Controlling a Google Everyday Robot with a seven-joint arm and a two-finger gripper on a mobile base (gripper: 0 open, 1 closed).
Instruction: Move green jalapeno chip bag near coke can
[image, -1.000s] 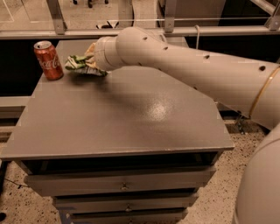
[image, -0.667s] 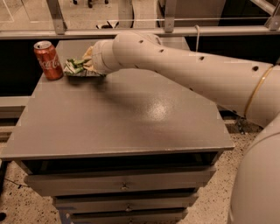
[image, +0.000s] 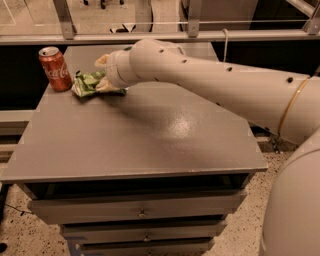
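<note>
The gripper (image: 103, 75) has sunk a little since the earlier frames and carried the green jalapeno chip bag (image: 89, 83) down with it. The bag, which sat higher beside the wrist a second ago, now appears to lie on the table (image: 150, 145). The gripper sits at the back left of the tabletop, right at the bag's right-hand edge and largely masked by the thick wrist. The jaws have let go of the bag.

The bag is a crumpled green heap just beside the coke can (image: 55, 68), on the can's right. Only a narrow gap, if any, separates them, and contact cannot be ruled out. The can stands upright in the back left corner and has not shifted across the frames.

Further out, the pale arm (image: 210, 85) reaches in from the right across the rear of the table, above the drawers (image: 142, 212) below.

Judging by this, the placing looks essentially done, since the bag is down and close to the can. What seems to remain is a clean retreat, and the main risk is the wrist nudging the light can as it goes
</note>
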